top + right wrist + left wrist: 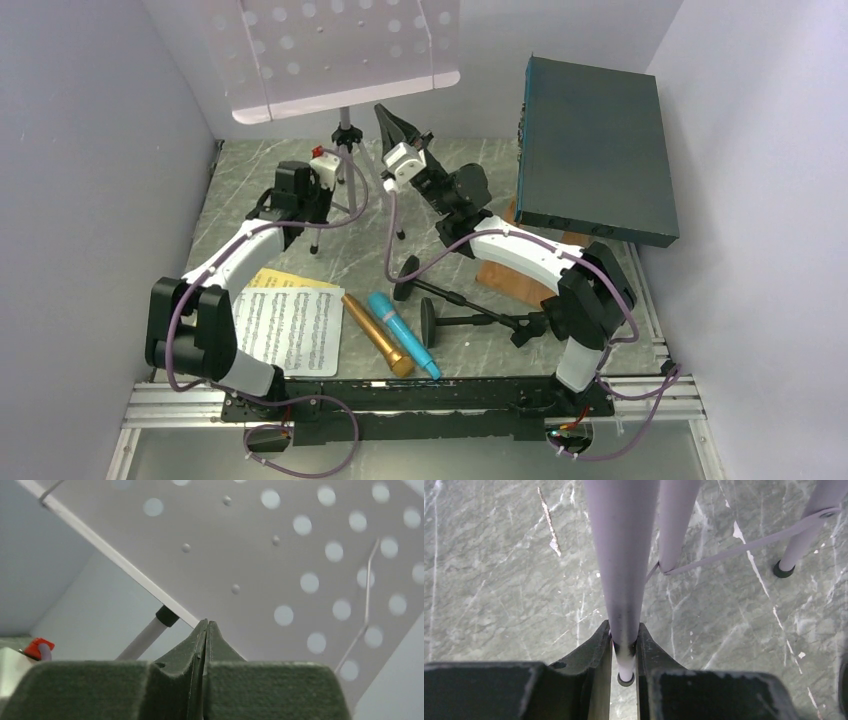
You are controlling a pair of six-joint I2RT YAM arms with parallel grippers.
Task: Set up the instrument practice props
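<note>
Sheet-music pages [290,325], white over yellow, lie flat nearest the arm bases. The gold microphone [378,335] and blue microphone [403,335] rest side by side just to their right. Just beyond these, two black round-based mic holders [455,305] lie tipped on their sides, not yet stood up. Farther back, the left gripper [625,640] clamps a silver tripod leg [621,555] well above its black foot. The right gripper [206,626], fingers pressed together on nothing, points up under the pale perforated music desk [300,555]. Judged step: placing the music stand. The next move likely calls for settling every foot on the table before the leg is released. The overhead view crops the desk's top edge, and contact between the right fingertips and the desk cannot be told.
</note>
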